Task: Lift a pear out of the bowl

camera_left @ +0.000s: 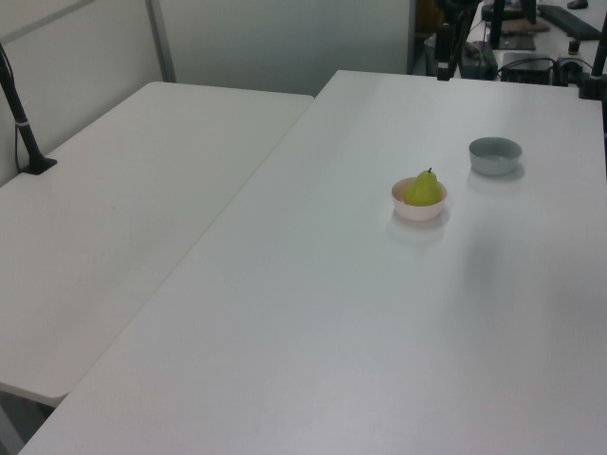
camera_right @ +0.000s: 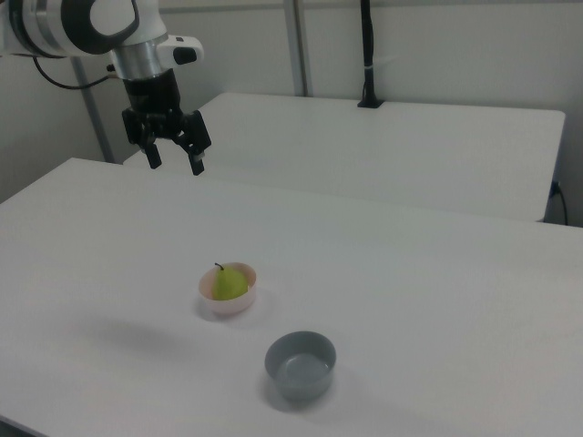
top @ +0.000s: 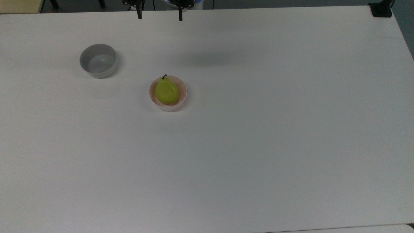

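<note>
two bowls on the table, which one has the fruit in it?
The pink bowl, holding a yellow-green pear. The grey bowl, toward the top view's left, has nothing in it.

Robot arm raised, wrist pointing down, tool (camera_right: 176, 166) hanging high, fingers (camera_right: 196, 165) spread apart

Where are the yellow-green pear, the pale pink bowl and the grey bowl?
Yellow-green pear (top: 167, 91): top view, its body.
Pale pink bowl (top: 183, 93): top view, bare rim.
Grey bowl (camera_right: 300, 366): right view, inner floor.
</note>
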